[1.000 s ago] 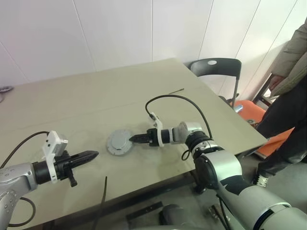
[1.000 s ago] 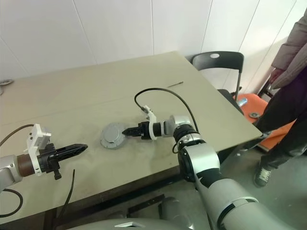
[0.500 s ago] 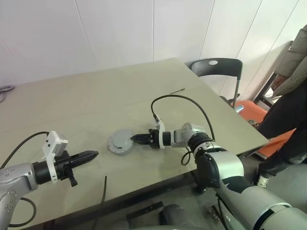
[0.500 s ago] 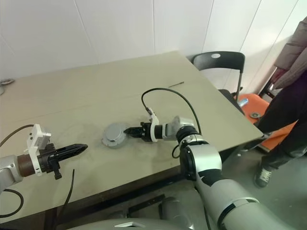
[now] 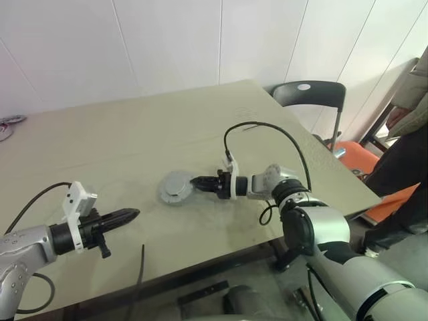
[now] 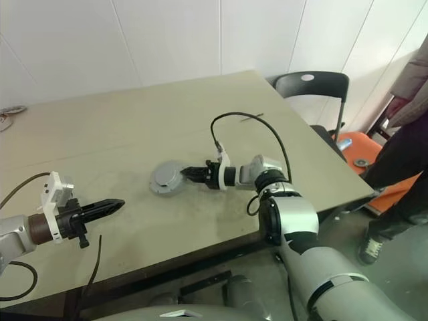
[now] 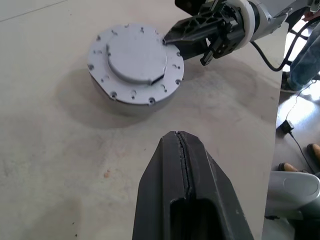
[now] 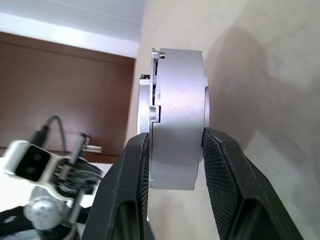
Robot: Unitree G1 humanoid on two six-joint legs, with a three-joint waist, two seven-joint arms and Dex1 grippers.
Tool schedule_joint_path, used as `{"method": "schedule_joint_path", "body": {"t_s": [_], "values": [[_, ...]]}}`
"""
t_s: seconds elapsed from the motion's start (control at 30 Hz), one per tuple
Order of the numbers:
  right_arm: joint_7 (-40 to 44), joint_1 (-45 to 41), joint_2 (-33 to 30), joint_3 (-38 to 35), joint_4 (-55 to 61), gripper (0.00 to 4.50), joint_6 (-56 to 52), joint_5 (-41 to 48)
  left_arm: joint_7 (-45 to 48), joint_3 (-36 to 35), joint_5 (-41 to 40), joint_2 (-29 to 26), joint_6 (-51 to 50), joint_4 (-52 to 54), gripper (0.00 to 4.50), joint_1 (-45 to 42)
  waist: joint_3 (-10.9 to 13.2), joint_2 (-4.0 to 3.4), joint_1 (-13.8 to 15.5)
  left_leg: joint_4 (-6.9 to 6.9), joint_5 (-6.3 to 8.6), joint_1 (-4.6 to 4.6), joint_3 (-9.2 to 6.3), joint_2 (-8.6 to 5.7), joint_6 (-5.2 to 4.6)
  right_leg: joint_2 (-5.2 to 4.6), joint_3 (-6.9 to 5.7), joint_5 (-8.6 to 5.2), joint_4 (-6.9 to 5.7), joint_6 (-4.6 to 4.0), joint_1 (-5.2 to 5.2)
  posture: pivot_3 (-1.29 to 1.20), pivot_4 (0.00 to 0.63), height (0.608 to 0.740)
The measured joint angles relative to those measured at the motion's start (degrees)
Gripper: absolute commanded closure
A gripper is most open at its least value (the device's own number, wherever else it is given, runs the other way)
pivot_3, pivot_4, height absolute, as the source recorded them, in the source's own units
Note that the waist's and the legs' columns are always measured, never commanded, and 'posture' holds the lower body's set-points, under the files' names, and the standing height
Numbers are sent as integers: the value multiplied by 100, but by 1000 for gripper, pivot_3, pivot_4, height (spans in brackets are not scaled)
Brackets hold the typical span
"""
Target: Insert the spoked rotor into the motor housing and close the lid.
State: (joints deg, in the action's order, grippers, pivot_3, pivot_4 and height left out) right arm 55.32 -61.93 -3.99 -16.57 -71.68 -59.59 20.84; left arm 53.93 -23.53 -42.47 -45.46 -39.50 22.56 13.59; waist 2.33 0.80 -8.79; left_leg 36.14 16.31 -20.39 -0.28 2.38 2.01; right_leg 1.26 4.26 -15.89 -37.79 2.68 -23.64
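The motor housing (image 7: 127, 106) is held just above the table near its middle, a grey round shell with the lid (image 7: 136, 54) seated flat on top. The spoked rotor is hidden. My right gripper (image 5: 196, 182) reaches in level from the right and is shut on the housing's rim. In the right wrist view one finger (image 8: 131, 175) lies on the lid side and the other presses the underside of the housing (image 8: 180, 85). My left gripper (image 5: 130, 214) hovers shut and empty over the table's front left, pointing toward the housing; its joined tips (image 7: 176, 137) stop short of it.
A black chair (image 5: 307, 93) stands past the table's right corner, with an orange object (image 5: 349, 154) to its right. A person in a dark coat (image 5: 409, 127) stands at the right edge. A thin dark stick (image 6: 247, 118) lies far on the table. Cables loop from both wrists.
My right wrist has rolled and the hand has risen slightly while keeping its grip on the housing's rim. The left arm has stayed still. The camera has shifted a little.
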Motion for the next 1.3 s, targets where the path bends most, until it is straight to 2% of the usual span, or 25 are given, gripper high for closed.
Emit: {"method": "schedule_joint_path", "body": {"t_s": [0.4,0.8,1.1,1.3], "values": [[-225,-19,-247,-442,206,3180,-376,384,-230,18,21,273,85,-32,4500,-99,-1,1,6,1,0,1,1,-1,0,1,0,0,0,0,2,0,0,740],[-437,-17,-283,-476,300,3180,-556,648,-747,-89,-326,599,-149,-204,4500,-247,-1,1,10,3,0,0,1,-2,0,1,0,1,-1,0,2,0,0,740],[-496,72,-270,-535,512,3180,-820,876,-1075,-129,-293,1134,119,-569,4500,-371,-2,4,21,7,0,0,2,-3,0,1,-2,1,-3,0,6,0,0,740],[-608,153,-253,-554,659,3180,-956,971,-1508,-148,-442,1576,125,-788,4500,-760,-3,5,28,11,0,0,2,-5,0,0,-2,2,-7,0,7,0,0,740]]}}
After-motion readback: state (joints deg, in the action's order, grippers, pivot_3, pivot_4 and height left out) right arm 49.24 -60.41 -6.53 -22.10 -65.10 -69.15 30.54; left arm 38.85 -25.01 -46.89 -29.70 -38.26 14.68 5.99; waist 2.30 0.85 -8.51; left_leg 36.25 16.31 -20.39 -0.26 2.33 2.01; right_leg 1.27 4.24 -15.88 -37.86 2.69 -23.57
